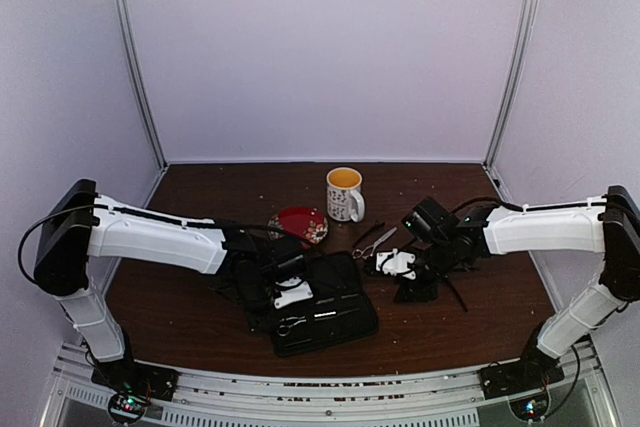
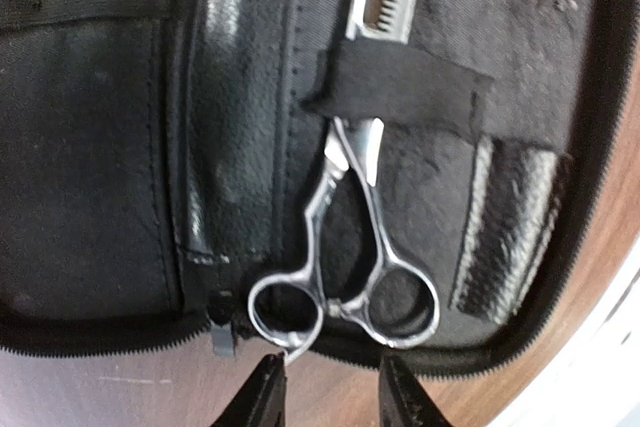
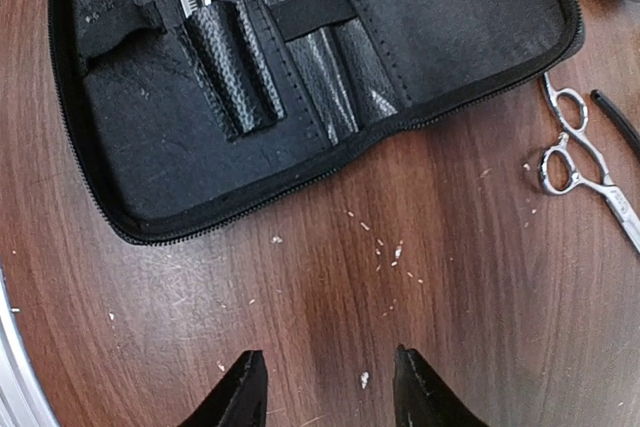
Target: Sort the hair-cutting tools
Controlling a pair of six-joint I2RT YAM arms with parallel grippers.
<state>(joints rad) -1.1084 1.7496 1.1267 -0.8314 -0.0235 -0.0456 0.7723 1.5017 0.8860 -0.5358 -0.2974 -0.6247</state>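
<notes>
One pair of silver scissors (image 2: 345,297) lies in the open black zip case (image 2: 90,147), its blades under a black strap, ring handles toward me. My left gripper (image 2: 335,392) is open just short of the rings; its left fingertip (image 2: 265,387) nearly touches the small finger rest. In the top view the left gripper (image 1: 290,309) hovers over the case (image 1: 345,319). A second pair of scissors (image 3: 580,162) lies on the bare wood beside a thin black stick (image 3: 615,122); it also shows in the top view (image 1: 372,244). My right gripper (image 3: 325,387) is open and empty over bare table, right of the case.
A red patterned saucer (image 1: 302,224) and a mug (image 1: 345,194) stand behind the case. The case half (image 3: 300,77) with the scissors has a textured sleeve and straps. Small pale crumbs dot the wood table (image 3: 400,277). The enclosure walls close in on three sides.
</notes>
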